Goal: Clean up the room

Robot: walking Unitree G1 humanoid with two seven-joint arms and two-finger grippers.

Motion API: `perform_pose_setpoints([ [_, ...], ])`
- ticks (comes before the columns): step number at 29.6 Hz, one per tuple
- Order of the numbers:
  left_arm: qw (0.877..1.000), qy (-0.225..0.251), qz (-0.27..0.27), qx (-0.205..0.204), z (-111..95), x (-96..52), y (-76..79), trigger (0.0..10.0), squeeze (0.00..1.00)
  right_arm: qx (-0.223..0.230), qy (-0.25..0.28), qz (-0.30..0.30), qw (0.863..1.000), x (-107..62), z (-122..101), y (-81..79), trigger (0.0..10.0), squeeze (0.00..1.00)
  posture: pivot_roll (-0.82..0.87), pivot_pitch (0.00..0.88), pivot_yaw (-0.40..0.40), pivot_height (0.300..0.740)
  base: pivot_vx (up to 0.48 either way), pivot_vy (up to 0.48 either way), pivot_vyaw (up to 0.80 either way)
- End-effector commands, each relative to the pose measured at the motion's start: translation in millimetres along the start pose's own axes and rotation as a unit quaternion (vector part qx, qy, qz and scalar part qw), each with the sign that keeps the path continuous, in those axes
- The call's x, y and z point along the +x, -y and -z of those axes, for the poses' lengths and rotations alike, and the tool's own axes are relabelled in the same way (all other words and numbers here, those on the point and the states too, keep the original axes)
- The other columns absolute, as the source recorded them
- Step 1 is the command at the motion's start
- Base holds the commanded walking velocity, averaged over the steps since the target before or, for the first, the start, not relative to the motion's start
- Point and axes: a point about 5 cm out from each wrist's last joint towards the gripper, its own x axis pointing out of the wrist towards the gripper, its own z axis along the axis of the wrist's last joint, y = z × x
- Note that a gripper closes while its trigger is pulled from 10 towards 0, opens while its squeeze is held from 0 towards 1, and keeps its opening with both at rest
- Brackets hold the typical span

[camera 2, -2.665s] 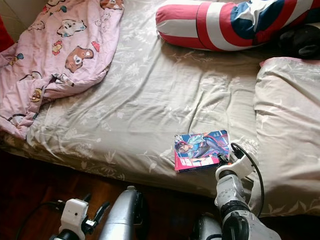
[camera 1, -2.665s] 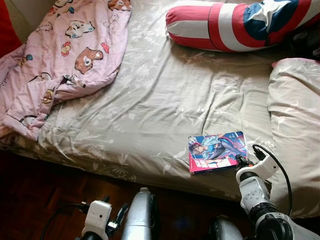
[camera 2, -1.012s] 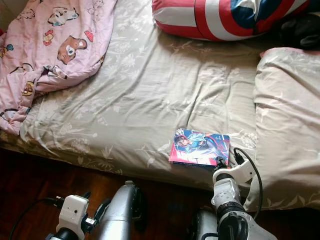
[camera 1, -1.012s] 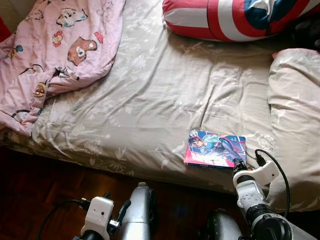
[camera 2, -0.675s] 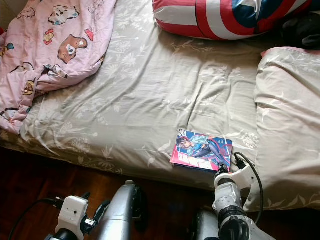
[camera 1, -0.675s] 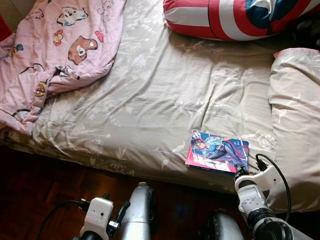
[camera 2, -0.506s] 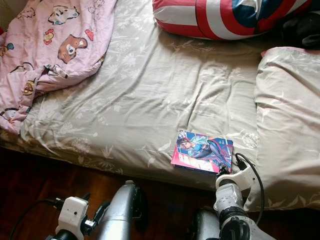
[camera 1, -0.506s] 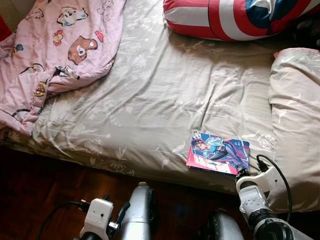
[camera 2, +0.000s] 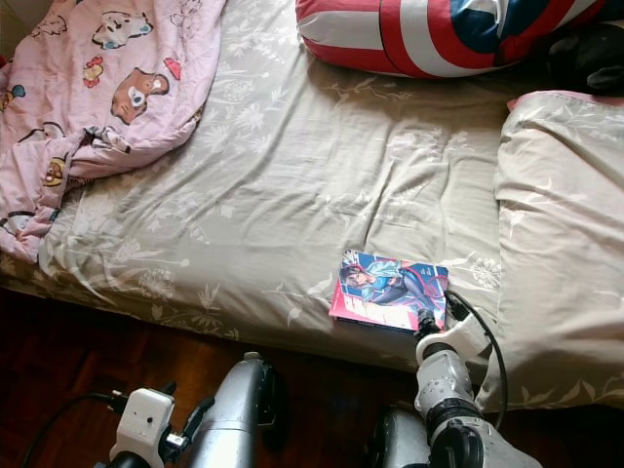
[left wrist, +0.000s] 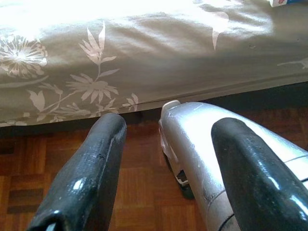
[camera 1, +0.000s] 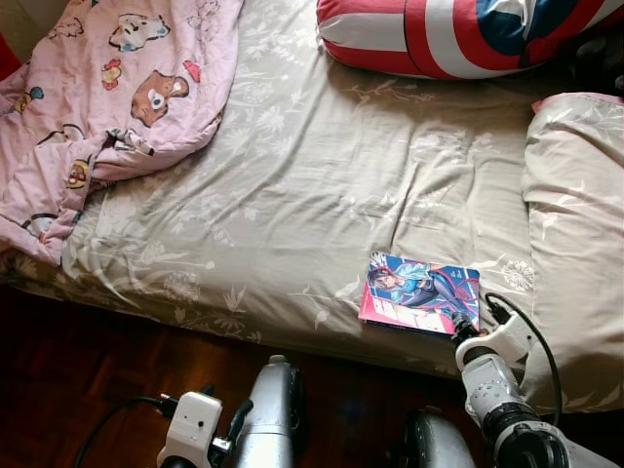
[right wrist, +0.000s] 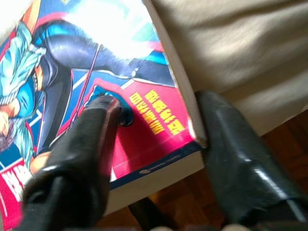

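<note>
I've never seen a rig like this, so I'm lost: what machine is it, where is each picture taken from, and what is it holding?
It is a humanoid robot standing at a bed. Two pictures come from its head, looking down; one comes from each wrist, looking along that gripper's fingers. On the bed lie a pink blanket, a striped cushion, a pillow and a book. The right gripper has one finger on the book's cover and one at its edge. The left gripper hangs open above the floor.

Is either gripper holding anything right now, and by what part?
The right gripper straddles the near corner of the comic book on the bed, one finger on the cover, one beside its edge. A firm hold cannot be told. The left gripper holds nothing.
</note>
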Motion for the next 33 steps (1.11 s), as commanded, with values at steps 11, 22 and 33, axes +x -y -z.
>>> perform_pose_setpoints([
  [11,1.000,-0.025,0.000,0.003,11.3,-4.9,-0.6,10.0,0.00,0.006,0.002,0.037,0.999,-1.0,-1.0,10.9,10.0,0.00,0.32,0.348,0.105,0.652,0.000,0.000,0.00],
  [22,1.000,-0.023,-0.005,-0.001,12.2,2.5,-2.0,10.0,0.00,-0.028,0.038,0.020,0.999,-1.3,-8.9,9.6,10.0,0.00,0.30,0.331,0.100,0.652,0.000,0.000,0.00],
  [33,0.997,-0.025,-0.050,-0.047,17.1,39.1,-15.6,10.0,0.00,-0.198,0.055,-0.034,0.978,-12.9,-2.6,35.9,10.0,0.00,0.22,0.222,0.047,0.652,0.000,0.000,0.00],
])
